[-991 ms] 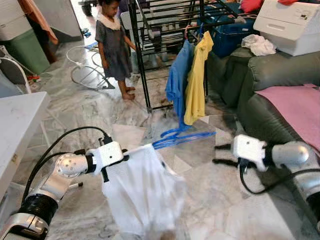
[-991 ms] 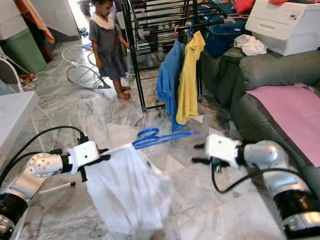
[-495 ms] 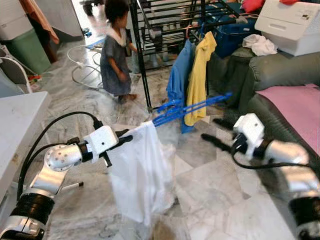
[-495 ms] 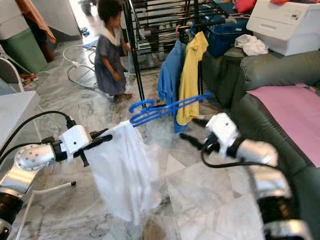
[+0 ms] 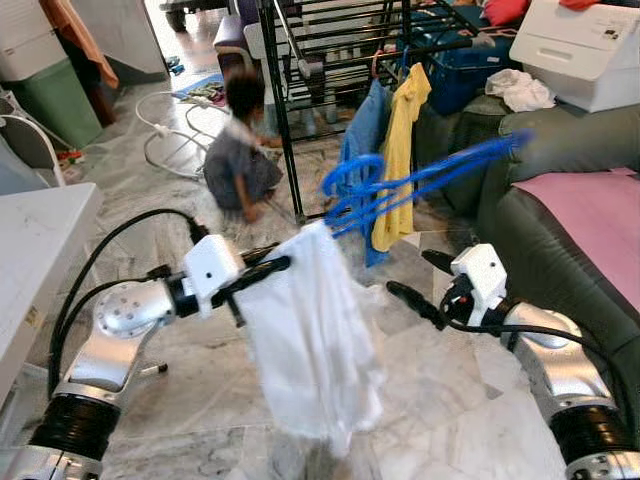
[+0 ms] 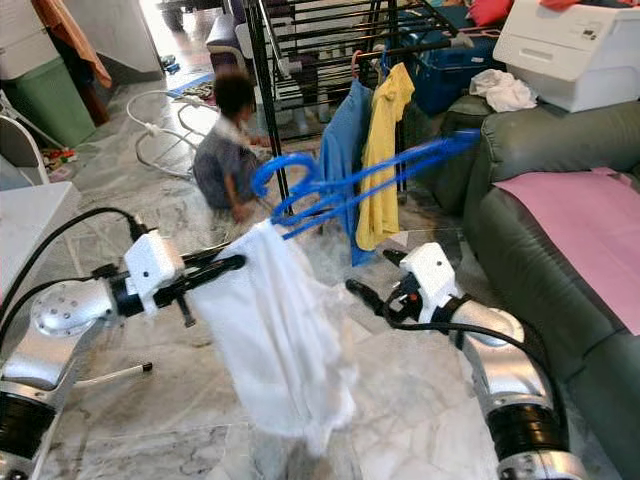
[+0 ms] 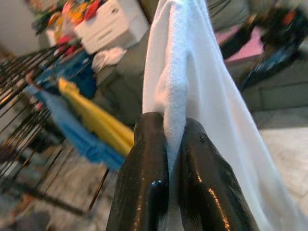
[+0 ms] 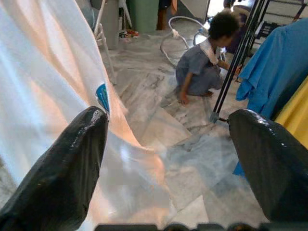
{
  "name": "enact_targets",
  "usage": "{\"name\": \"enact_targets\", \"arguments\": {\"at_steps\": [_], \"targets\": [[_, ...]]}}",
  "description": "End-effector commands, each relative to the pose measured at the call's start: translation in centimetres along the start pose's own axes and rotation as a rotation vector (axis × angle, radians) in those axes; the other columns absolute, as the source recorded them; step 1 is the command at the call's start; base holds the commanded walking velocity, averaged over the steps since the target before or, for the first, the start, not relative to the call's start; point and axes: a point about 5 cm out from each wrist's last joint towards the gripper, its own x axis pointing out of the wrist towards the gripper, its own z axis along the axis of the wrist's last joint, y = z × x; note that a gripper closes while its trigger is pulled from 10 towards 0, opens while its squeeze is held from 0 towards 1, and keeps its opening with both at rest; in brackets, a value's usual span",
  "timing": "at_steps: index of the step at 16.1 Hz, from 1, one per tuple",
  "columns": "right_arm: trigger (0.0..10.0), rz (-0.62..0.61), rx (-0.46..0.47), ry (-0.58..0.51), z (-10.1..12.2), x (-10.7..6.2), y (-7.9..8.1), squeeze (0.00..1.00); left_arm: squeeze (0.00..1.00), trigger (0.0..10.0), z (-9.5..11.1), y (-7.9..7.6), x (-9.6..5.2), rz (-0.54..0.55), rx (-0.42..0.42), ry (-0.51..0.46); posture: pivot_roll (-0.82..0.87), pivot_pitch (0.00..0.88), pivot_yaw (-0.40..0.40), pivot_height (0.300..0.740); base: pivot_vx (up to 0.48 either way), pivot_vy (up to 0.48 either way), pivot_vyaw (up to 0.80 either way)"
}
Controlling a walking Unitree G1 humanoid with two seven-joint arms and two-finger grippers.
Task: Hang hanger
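Note:
A white garment (image 5: 310, 340) hangs from a blue hanger (image 5: 420, 178), which is blurred and tilted up towards the sofa. My left gripper (image 5: 268, 268) is shut on the garment's upper edge; in the left wrist view the fingers (image 7: 144, 168) pinch a fold of white cloth (image 7: 192, 72). My right gripper (image 5: 415, 282) is open, just right of the garment and below the hanger, touching neither. In the right wrist view the fingers (image 8: 62, 168) stand wide apart, with the white cloth (image 8: 43, 86) beside one of them.
A black drying rack (image 5: 290, 100) stands ahead with a blue shirt (image 5: 358, 150) and a yellow shirt (image 5: 397, 150) hung on it. A small person (image 5: 240, 160) crouches beside it. A green sofa (image 5: 540, 150) with a pink cloth (image 5: 600, 210) is on the right, a white table (image 5: 40, 240) on the left.
My left arm has lifted the garment, and the hanger has swung up to the right. The right gripper moved in closer to the garment. The person went from standing to crouching.

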Motion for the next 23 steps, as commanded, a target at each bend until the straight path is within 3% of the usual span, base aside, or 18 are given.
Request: {"name": "enact_targets", "arguments": {"at_steps": [1, 5, 14, 18, 23], "targets": [[10.0, 0.014, -0.006, 0.006, 0.2, 0.4, 0.2, 1.00, 0.00, 0.0, 1.2, 0.4, 0.3, -0.008, 0.025, -0.042, -0.08, 0.000, 0.086, 0.740, 0.000, 0.000, 0.00], [10.0, 0.040, 0.003, 0.002, 0.1, 1.0, 1.0, 1.00, 0.00, 0.0, 2.7, -1.2, 1.5, -0.083, 0.014, -0.111, -0.08, 0.000, 0.089, 0.740, 0.000, 0.000, 0.00], [10.0, 0.120, 0.042, -0.023, 0.4, 2.5, 2.6, 1.00, 0.00, 0.0, 3.1, -4.1, 3.1, -0.190, 0.059, -0.131, -0.08, 0.000, 0.089, 0.740, 0.000, 0.000, 0.00], [10.0, 0.224, 0.069, 0.008, -0.2, 2.5, 4.0, 1.00, 0.00, 0.0, 4.0, -3.5, 3.8, -0.156, 0.121, -0.154, -0.07, 0.000, 0.081, 0.740, 0.000, 0.000, 0.00], [10.0, 0.182, 0.071, 0.025, -0.5, 1.4, 2.8, 1.00, 0.00, 0.0, 1.8, -2.4, 2.7, -0.142, 0.213, -0.029, -0.07, 0.000, 0.085, 0.740, 0.000, 0.000, 0.00]]}}
